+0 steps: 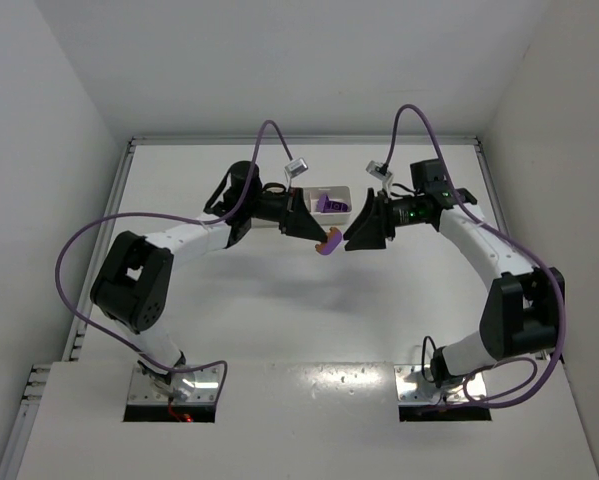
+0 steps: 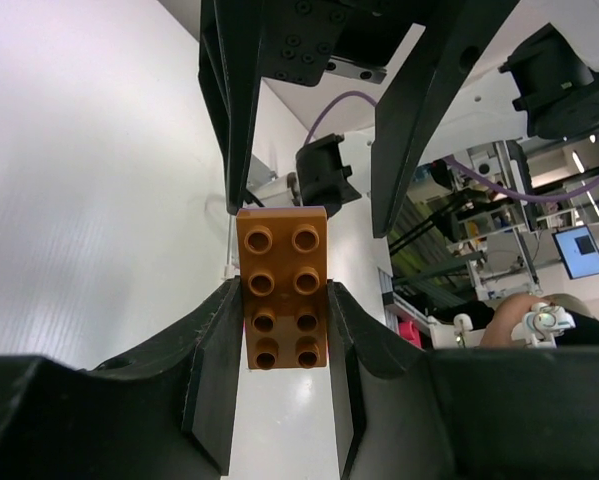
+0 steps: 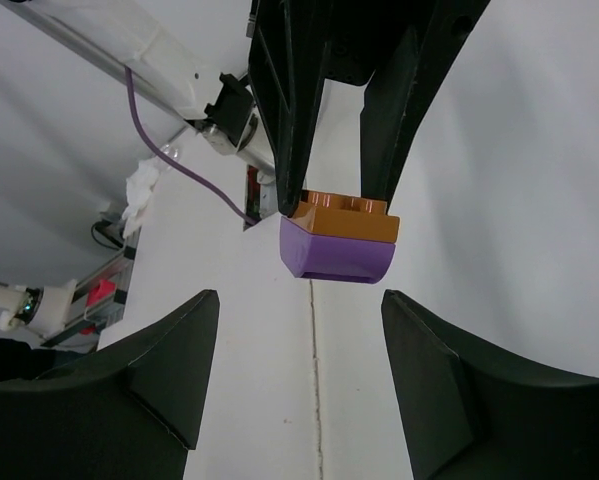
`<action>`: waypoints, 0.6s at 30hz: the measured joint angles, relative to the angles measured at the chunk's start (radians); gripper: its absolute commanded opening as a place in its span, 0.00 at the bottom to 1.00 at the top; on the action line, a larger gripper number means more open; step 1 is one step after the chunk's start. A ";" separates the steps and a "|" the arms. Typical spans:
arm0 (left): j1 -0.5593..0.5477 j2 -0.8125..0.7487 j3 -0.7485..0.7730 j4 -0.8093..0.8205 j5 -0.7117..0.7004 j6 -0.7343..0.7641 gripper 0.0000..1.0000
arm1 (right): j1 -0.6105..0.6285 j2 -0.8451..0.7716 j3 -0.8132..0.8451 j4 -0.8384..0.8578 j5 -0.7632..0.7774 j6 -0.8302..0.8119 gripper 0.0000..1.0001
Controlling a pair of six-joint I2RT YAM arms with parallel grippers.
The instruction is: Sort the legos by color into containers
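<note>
My left gripper [image 1: 317,236] is shut on a small stack of two legos held above the table: an orange brick [image 2: 284,290] joined to a purple brick [image 3: 337,255]. In the right wrist view the orange brick [image 3: 344,217] sits on top of the purple one, gripped by the left fingers. My right gripper [image 1: 355,238] faces the stack, open and empty, its fingertips [image 3: 174,365] apart on either side just short of it. The white tray [image 1: 341,190] lies behind the grippers with purple legos [image 1: 327,204] in one compartment; most of it is hidden by the arms.
White walls enclose the table on the left, back and right. Purple cables [image 1: 269,135] loop above both arms. The right gripper's black fingers [image 2: 419,100] fill the top of the left wrist view.
</note>
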 measured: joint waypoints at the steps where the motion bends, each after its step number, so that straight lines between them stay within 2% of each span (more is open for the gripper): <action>1: 0.000 -0.001 0.000 -0.007 -0.001 0.006 0.23 | 0.000 0.000 0.000 -0.001 0.000 -0.001 0.67; 18: -0.010 -0.002 0.002 -0.021 -0.013 0.018 0.22 | 0.036 0.069 0.023 -0.029 0.012 -0.010 0.68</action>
